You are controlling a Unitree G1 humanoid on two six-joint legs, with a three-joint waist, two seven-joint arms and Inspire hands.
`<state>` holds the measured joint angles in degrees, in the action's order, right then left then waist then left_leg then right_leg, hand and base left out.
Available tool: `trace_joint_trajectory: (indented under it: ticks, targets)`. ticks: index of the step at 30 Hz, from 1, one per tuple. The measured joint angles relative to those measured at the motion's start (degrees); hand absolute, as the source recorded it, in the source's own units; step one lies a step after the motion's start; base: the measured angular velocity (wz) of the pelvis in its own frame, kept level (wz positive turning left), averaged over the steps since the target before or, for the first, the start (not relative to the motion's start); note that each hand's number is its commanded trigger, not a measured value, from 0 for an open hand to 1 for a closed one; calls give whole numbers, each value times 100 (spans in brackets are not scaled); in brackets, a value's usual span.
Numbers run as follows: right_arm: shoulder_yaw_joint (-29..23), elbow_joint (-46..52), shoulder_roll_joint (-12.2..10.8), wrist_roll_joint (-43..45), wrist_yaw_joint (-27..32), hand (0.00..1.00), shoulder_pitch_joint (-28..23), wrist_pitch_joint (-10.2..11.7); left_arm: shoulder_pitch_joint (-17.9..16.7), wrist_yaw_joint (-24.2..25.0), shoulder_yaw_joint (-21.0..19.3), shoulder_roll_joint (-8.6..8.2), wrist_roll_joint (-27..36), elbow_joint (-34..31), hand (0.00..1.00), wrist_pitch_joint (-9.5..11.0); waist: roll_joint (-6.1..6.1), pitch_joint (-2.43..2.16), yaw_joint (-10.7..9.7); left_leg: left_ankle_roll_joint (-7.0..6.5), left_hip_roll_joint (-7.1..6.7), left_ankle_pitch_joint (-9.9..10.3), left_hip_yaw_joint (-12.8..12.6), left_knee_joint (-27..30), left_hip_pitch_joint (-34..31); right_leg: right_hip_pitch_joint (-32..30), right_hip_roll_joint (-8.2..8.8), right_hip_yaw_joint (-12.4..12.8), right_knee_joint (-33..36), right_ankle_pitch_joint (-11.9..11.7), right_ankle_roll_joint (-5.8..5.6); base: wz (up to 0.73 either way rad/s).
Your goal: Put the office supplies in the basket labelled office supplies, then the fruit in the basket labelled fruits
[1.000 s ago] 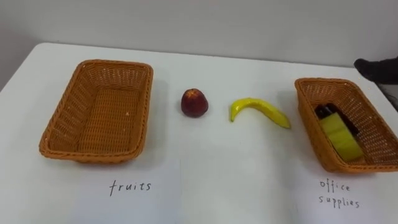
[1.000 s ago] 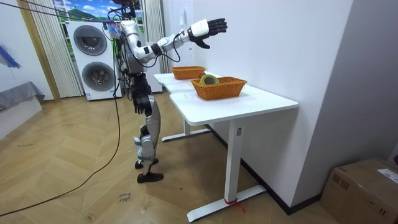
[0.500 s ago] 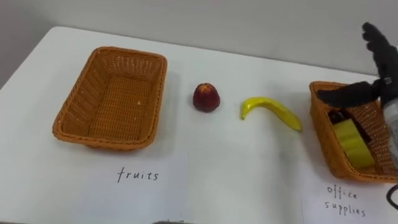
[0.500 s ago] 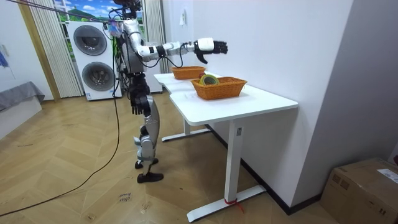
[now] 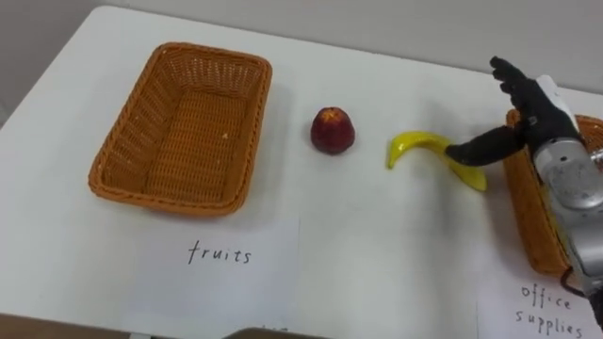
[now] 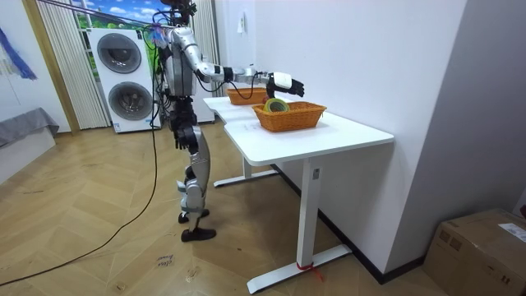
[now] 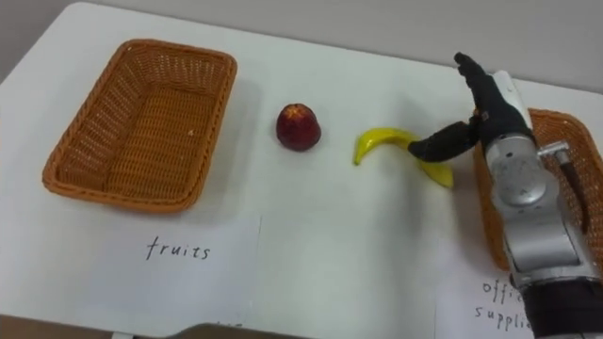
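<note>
Over the table's right side, the right hand hovers with fingers straight and spread, thumb angled down, holding nothing. It looks set to close on the banana. The banana lies just below the thumb, part of its middle hidden behind it; whether they touch, I can't tell. The office basket sits right beside it. Further left sit the apple and the empty fruit basket, where both fruits belong.

Desk white. Basket at 9 o'clock and basket at 3 o'clock: orange-brown weave. Apple dark red. Banana yellow. Right hand black-fingered, white-backed. Paper label white, black handwriting.
</note>
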<state>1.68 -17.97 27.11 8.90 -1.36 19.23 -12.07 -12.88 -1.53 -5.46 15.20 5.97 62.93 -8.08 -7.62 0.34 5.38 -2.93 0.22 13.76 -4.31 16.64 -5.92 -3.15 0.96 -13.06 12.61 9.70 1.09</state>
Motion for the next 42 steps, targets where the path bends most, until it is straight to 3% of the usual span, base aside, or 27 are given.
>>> trace_joint_trajectory:
  ticks: [4,10,15,24,29,35,42]
  targets:
    - [332,-406,28,-140,66,0,140,31,-12,-14,27,12,95,20,0,-31,-122,-7,107,0,-3,1,91,77,-49,4,0,-78,-7,0,0,6]
    - [480,-836,28,-179,65,0,226,65,-8,-83,139,11,137,33,0,-27,-125,10,277,3,-15,5,202,111,-164,0,-3,-156,-7,-1,2,13]
    - [622,-849,30,-179,39,0,244,81,45,-173,337,7,138,126,0,-14,-58,40,291,12,-18,-1,305,228,-308,-52,-2,-276,13,-9,16,12]
    - [879,-1258,36,206,-74,0,721,172,130,-174,468,3,136,227,0,-67,-24,38,293,23,-10,-18,311,266,-491,-252,-3,-301,64,-18,31,0]
    - [887,-1313,57,312,-79,0,868,283,201,-171,459,8,136,233,0,-11,-72,22,303,18,-13,-30,306,314,-525,-323,18,-288,101,-17,31,0]
    - [1087,-1598,56,568,-155,0,870,343,209,-127,466,12,132,254,0,106,-188,64,305,18,-14,-32,303,304,-476,-283,50,-290,97,-16,29,0]
    - [1083,-1731,62,1181,-384,0,870,347,213,-9,458,23,132,253,0,105,-185,75,298,24,-9,-33,304,289,-541,-302,10,-342,94,-23,39,0]
